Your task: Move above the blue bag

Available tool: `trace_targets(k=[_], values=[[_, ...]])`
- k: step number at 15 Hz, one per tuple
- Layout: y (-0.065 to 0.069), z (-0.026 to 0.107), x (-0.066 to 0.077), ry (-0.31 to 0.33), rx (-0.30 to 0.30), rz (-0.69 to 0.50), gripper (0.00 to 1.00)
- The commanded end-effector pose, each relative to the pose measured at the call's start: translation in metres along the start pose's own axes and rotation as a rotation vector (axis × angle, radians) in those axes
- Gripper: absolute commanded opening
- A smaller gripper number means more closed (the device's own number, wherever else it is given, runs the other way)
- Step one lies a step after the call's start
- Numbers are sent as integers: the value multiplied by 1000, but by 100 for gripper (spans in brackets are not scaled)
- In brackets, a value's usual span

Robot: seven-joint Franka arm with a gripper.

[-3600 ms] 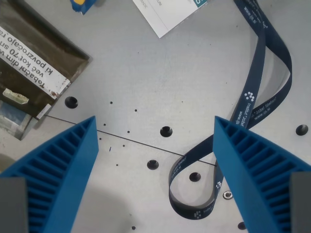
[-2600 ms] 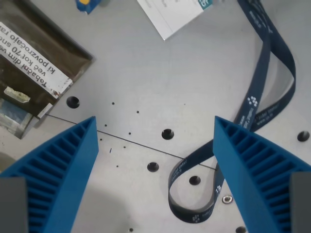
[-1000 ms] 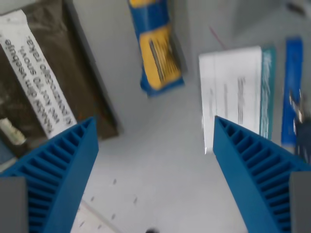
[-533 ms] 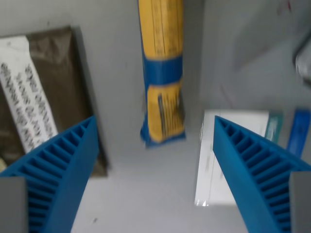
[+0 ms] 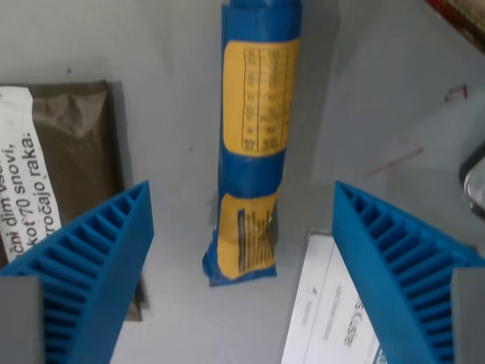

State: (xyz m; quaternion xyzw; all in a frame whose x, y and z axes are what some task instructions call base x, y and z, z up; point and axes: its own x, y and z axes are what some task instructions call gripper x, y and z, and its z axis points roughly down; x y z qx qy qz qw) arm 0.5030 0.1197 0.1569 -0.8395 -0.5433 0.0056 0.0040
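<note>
Claw (image 5: 242, 250) spread above blue bag (image 5: 256, 136) with unreadable yellow labels.

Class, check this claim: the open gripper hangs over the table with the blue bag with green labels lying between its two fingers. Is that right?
Not quite. The wrist view shows the blue bag carries yellow labels, not green. The rest holds: the gripper is open above the table, and the bag lies between its fingers.

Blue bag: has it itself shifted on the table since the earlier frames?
No. The blue bag keeps its place beside the brown packet; the camera moved, bringing it between the open gripper.
</note>
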Motion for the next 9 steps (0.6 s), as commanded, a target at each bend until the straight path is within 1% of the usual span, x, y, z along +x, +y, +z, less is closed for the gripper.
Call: trace_targets(k=[1,5,9], values=[[6,4,7,74,55,-99,100],[8,8,10,70,57,-74,100],[8,9,10,68,58,-63,100]])
